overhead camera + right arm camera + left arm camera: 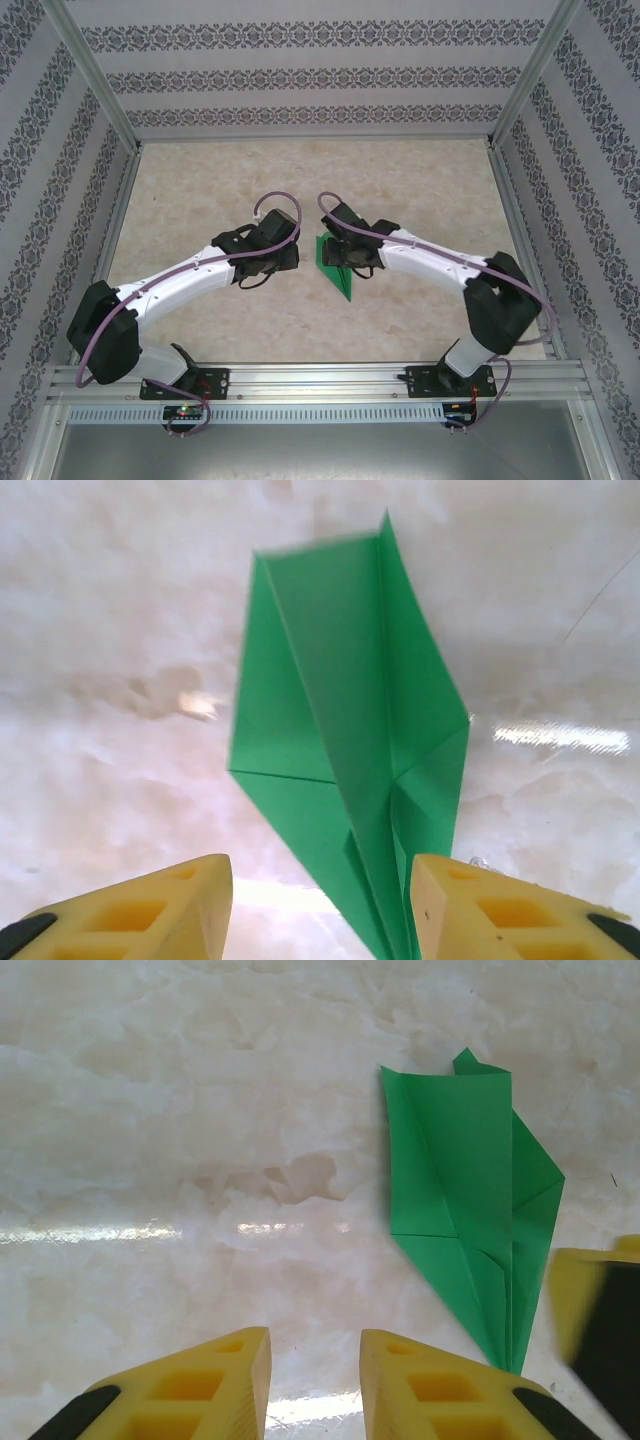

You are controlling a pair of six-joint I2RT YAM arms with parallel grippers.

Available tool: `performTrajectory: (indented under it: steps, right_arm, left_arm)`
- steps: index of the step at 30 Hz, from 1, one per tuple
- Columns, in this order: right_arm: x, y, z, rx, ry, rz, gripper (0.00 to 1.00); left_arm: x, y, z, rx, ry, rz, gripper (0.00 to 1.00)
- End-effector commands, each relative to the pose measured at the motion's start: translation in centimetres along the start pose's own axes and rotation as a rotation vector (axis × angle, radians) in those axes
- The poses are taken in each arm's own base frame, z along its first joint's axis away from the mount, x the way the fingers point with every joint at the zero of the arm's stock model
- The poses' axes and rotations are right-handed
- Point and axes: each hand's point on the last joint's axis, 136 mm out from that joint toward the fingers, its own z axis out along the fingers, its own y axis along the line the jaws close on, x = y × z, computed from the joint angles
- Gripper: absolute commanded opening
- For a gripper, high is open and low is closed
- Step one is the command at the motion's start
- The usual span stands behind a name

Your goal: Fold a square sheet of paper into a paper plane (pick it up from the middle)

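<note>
The white left arm (190,275) reaches from the near-left corner toward the middle of the pale, marble-patterned table (200,190). In its wrist view, the left fingers (245,1375), yellow blocks with black backs, stand a little apart above the bare table. The gap between them is clear and they have hold of nothing.

Just to their right lies the slim bright-green paper plane (470,1190), flat on the table. Its wide tail end is toward the top of that view. Its sharp nose runs down to end just beside the tip of the right-hand finger; whether the two touch cannot be told. A blurred yellow-and-black finger of the other arm (590,1305) sits at the right edge, near the plane's nose.

From above, the paper plane (335,270) rests in the middle of the table between the two wrists. Its nose points toward the near edge, and its far end is partly hidden under the right wrist.

In the right wrist view, the right fingers (480,910) are spread wide apart. The paper plane (340,710) lies on the table in front of them, its layered folds and centre crease showing. Its nose passes down between the two fingers, closer to the right-hand one and not pinched by either.

The white right arm (430,258) bends back to its base at the near-right.
</note>
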Motion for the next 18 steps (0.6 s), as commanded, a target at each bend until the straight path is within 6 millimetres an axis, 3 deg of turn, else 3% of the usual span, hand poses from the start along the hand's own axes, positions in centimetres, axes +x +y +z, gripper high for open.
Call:
performTrajectory:
  steps: [1,6,10,15,18]
  right_arm:
    - [-2.0,-0.4,-3.5,0.004,-0.134,-0.011,0.53]
    - [-4.7,-2.9,-9.7,0.044,-0.377,0.012,0.58]
    - [-5.7,-6.1,-13.4,0.113,-0.559,0.013,0.7]
    - [-6.0,-11.0,-15.6,0.257,-0.693,0.016,0.92]
    - [-6.2,-14.2,-15.7,0.342,-0.729,0.026,0.98]
  left_arm:
    - [-1.5,-0.1,-0.4,0.01,-0.064,-0.019,0.31]
    - [-2.0,0.2,-1.0,0.01,-0.098,-0.017,0.31]
    - [-2.7,1.0,-1.9,-0.008,-0.16,-0.017,0.36]
    - [-3.8,2.6,-3.6,-0.064,-0.251,0.007,0.44]
    - [-4.4,4.3,-4.9,-0.123,-0.321,0.01,0.64]
